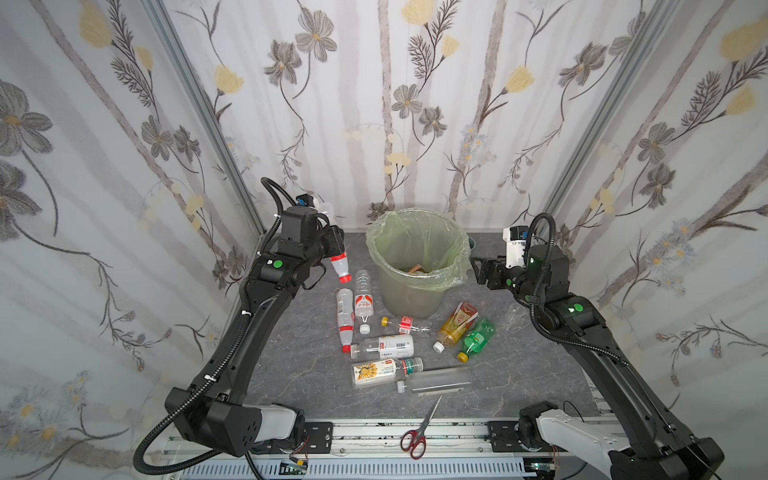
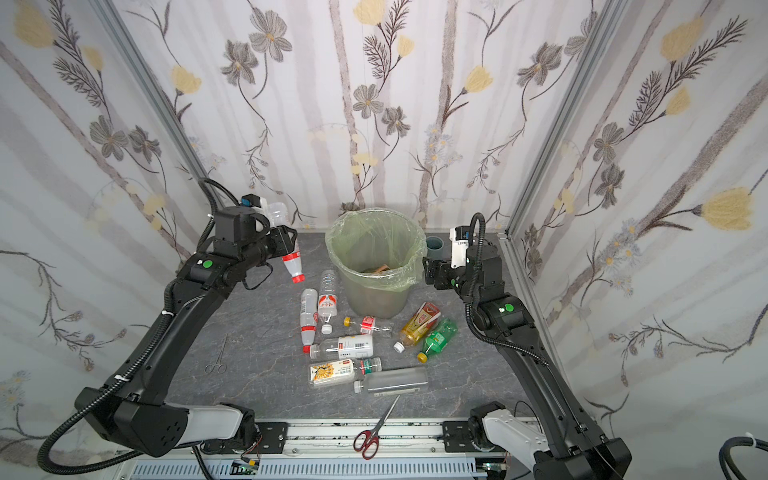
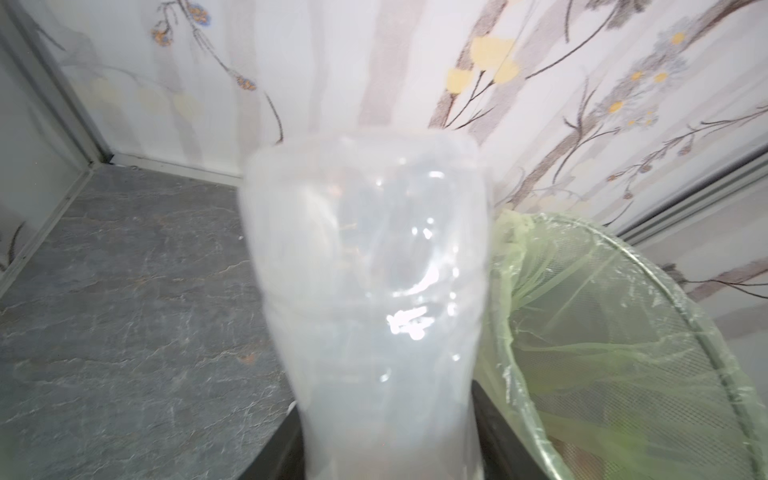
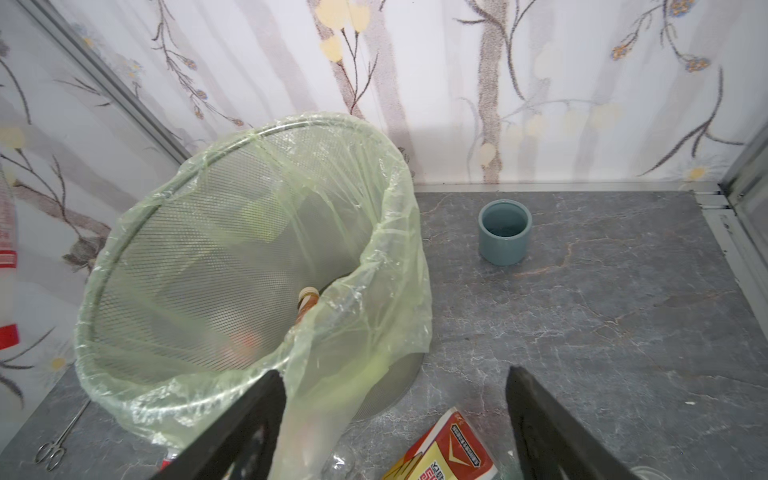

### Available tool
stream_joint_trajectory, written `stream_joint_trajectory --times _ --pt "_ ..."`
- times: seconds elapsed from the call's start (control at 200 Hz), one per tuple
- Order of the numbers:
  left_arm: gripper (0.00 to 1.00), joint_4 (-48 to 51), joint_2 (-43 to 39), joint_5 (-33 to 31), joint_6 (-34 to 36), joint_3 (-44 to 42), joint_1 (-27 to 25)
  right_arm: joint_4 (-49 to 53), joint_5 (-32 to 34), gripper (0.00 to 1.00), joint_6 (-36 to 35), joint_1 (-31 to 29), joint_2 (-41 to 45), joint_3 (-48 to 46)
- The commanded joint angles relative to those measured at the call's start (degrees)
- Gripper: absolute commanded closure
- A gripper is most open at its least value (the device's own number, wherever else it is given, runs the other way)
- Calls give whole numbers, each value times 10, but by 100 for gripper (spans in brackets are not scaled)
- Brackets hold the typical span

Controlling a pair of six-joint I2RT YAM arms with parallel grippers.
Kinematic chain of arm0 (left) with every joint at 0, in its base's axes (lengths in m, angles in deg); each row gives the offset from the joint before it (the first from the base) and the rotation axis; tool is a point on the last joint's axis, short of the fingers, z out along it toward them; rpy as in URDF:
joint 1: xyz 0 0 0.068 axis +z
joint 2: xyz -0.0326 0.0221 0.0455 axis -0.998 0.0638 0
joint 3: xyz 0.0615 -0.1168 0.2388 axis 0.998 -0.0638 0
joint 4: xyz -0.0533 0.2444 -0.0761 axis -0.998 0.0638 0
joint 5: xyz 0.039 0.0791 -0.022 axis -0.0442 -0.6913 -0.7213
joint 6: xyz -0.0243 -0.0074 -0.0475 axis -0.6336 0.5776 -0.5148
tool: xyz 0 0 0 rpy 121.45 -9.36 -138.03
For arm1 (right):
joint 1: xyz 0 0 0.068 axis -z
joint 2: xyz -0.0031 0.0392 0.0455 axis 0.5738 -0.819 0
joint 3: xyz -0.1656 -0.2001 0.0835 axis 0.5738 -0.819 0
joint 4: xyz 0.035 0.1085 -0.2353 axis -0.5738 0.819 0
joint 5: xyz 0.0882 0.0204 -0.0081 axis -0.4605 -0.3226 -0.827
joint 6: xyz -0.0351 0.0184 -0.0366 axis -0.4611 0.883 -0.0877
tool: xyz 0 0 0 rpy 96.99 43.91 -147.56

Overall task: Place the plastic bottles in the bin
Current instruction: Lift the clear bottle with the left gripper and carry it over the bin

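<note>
Plastic bottles point(image 1: 386, 346) lie mostly in a loose cluster on the grey surface point(image 1: 523, 374) just in front of the bin point(image 1: 409, 299). An amber bottle point(image 1: 455, 326) and a green bottle point(image 1: 478, 338) lie side by side at its front right. Inside the bin, the pale green bag point(image 4: 374, 257) veils all but a tan-capped bottle point(image 4: 308, 296). The left end effector point(image 1: 332, 243) pinches a clear red-capped bottle point(image 1: 339, 264), cap down, left of the bin's rim. In the left wrist view the bottle's blurred body covers most of the grip. The right end effector point(image 1: 478, 268) is spread and empty beside the bin's right rim. A blue-grey cup point(image 2: 435, 248) is half hidden behind the bin. Open surface lies at the right, and red-handled scissors point(image 1: 415, 436) straddle the front edge.
</note>
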Motion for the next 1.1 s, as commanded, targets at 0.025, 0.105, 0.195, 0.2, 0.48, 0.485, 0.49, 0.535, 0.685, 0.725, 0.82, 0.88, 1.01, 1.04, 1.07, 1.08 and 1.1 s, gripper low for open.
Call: stream_joint_trajectory --times 0.025,0.105,0.195,0.2,0.48,0.485,0.49,0.535,0.685,0.725,0.82,0.88,1.01,1.04,1.07,1.08,1.1 --pt "49 6 34 27 8 58 -25 15 42 16 13 6 6 -17" --pt "49 6 60 27 8 95 -44 29 52 16 16 6 11 -29" --pt "49 7 90 25 3 137 -68 43 61 16 17 6 25 -44" --pt "49 7 92 25 3 138 -69 43 61 16 17 6 26 -45" --pt "49 6 206 39 -34 279 -132 102 88 16 32 6 67 -104" --pt "49 7 208 40 -36 280 -132 103 88 16 33 6 68 -106" --pt "49 7 210 41 -38 282 -133 105 89 16 33 6 69 -107" --pt "49 7 225 45 -53 290 -138 112 91 16 39 6 80 -123" --pt "49 7 260 29 -74 290 -156 111 89 16 64 6 114 -169" --pt "48 7 267 25 -79 288 -159 112 92 16 71 6 117 -175" --pt "46 7 280 14 -82 288 -167 117 104 16 83 6 116 -178" --pt "45 6 288 7 -82 290 -169 113 101 16 94 7 116 -181" --pt "44 6 306 5 -84 290 -172 98 93 16 119 6 112 -204" --pt "44 6 309 4 -85 290 -173 97 93 16 122 6 110 -212" --pt "43 6 312 3 -84 289 -173 96 93 16 125 6 110 -216" --pt "43 6 313 3 -85 289 -173 96 93 16 126 6 108 -217" --pt "43 6 315 3 -85 289 -173 96 92 16 127 6 108 -219"
